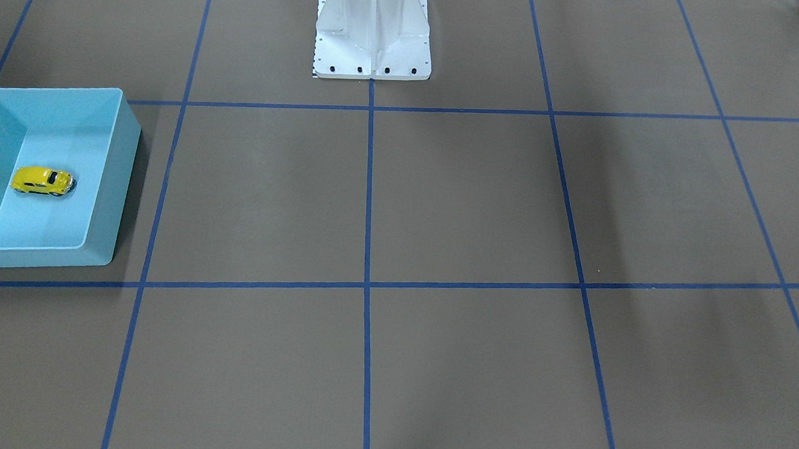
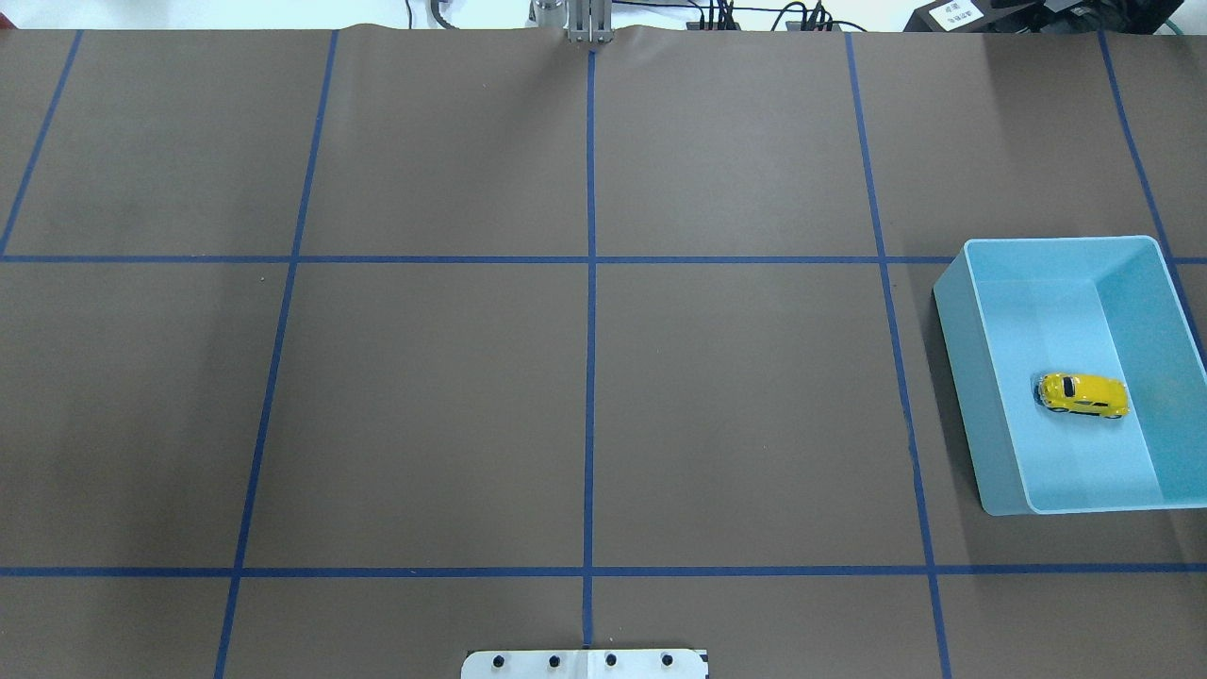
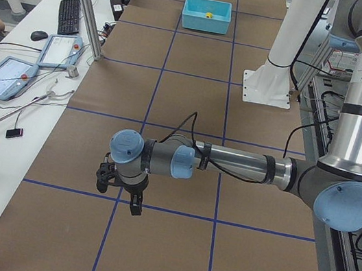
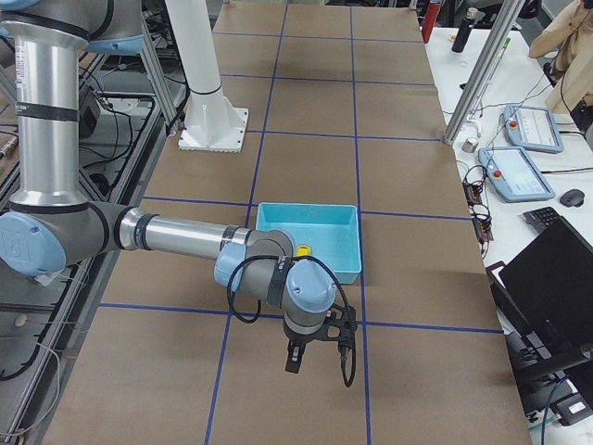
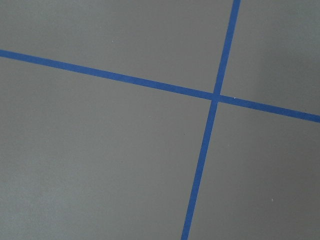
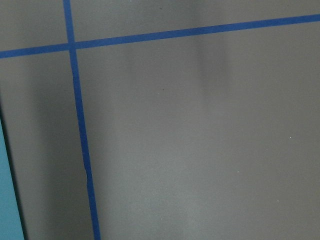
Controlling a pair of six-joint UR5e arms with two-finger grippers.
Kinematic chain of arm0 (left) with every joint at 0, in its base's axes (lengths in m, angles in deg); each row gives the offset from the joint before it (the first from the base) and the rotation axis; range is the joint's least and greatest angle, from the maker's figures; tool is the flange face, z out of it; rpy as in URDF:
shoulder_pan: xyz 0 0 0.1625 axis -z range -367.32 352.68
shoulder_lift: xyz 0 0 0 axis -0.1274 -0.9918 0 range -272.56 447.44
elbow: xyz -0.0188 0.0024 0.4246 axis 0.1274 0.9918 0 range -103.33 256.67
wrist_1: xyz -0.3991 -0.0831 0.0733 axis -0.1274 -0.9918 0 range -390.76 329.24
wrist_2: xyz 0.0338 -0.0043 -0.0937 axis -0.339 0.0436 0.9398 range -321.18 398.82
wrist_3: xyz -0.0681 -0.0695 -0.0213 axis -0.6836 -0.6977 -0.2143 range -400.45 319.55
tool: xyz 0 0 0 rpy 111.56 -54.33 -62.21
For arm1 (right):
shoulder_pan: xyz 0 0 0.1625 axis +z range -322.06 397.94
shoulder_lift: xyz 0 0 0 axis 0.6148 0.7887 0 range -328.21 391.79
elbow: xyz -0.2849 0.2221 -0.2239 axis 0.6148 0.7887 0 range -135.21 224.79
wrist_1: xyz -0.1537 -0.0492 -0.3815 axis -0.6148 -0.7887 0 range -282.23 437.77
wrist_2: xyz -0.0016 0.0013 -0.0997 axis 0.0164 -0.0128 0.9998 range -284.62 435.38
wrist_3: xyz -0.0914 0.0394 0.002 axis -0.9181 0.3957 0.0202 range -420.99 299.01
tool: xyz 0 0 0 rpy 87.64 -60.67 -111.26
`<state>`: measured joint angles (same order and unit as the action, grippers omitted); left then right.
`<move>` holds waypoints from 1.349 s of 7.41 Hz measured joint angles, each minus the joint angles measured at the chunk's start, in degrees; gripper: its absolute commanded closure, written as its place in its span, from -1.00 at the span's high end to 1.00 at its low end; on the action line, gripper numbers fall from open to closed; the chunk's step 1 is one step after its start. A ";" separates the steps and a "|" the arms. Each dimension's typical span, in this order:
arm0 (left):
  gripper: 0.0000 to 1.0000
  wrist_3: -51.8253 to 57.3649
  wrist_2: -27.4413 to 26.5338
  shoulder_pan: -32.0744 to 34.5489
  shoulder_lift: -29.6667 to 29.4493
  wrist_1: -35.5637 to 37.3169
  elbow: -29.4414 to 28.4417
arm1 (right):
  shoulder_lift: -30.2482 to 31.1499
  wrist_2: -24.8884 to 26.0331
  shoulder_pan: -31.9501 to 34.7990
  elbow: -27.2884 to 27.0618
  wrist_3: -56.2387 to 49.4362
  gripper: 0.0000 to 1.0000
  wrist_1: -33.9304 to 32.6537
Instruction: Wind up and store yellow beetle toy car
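Note:
The yellow beetle toy car [image 1: 43,181] lies on the floor of the light blue bin [image 1: 120,188], at the table's right side in the overhead view, car [image 2: 1083,394] in bin [image 2: 960,377]. Neither gripper shows in the overhead or front views. My left gripper [image 3: 117,194] hangs above the table far from the bin [image 3: 205,23] in the exterior left view. My right gripper [image 4: 320,363] hangs on the near side of the bin [image 4: 329,269] in the exterior right view, where a bit of the car [image 4: 304,248] shows. Both grippers are open.
The brown table is marked with a grid of blue tape lines [image 2: 590,377]. The white robot base [image 1: 373,37] stands at the table's edge. Tablets and a keyboard [image 3: 70,15] lie on a side desk. A sliver of the bin [image 6: 5,200] shows in the right wrist view.

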<state>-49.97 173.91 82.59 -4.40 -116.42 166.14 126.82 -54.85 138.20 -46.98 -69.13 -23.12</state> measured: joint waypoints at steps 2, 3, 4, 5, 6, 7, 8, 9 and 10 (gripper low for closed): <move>1.00 -0.06 0.00 0.00 -0.06 -0.02 -0.01 | 0.09 1.31 -0.06 0.29 0.52 1.00 0.05; 1.00 -0.07 0.00 0.00 -0.08 -0.03 0.00 | 0.02 1.51 -0.10 0.81 0.60 1.00 0.07; 1.00 -0.07 0.00 0.00 -0.08 -0.03 -0.02 | -0.15 1.49 -0.16 1.33 0.71 1.00 0.10; 1.00 -0.07 -0.03 0.00 -0.08 -0.03 -0.05 | -0.30 1.43 -0.23 1.52 0.77 1.00 0.14; 1.00 -0.05 -0.06 0.00 -0.08 -0.03 -0.07 | -0.74 1.44 -0.55 1.63 0.75 1.00 0.16; 1.00 -0.01 -0.08 0.00 -0.04 -0.03 -0.08 | -1.72 1.63 -1.52 1.82 0.71 1.00 0.15; 1.00 -0.01 -0.11 0.01 -0.01 -0.03 -0.09 | -2.52 1.91 -2.51 2.09 0.70 1.00 0.14; 1.00 -0.02 -0.17 0.03 -0.01 -0.03 -0.08 | -2.86 2.05 -2.96 2.40 0.73 1.00 0.15; 1.00 -0.01 -0.25 0.02 0.00 -0.03 -0.09 | -3.01 2.04 -3.14 2.55 0.75 1.00 0.16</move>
<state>-49.97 173.67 82.62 -4.40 -116.45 166.05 123.82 -52.81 135.06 -44.43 -68.38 -22.96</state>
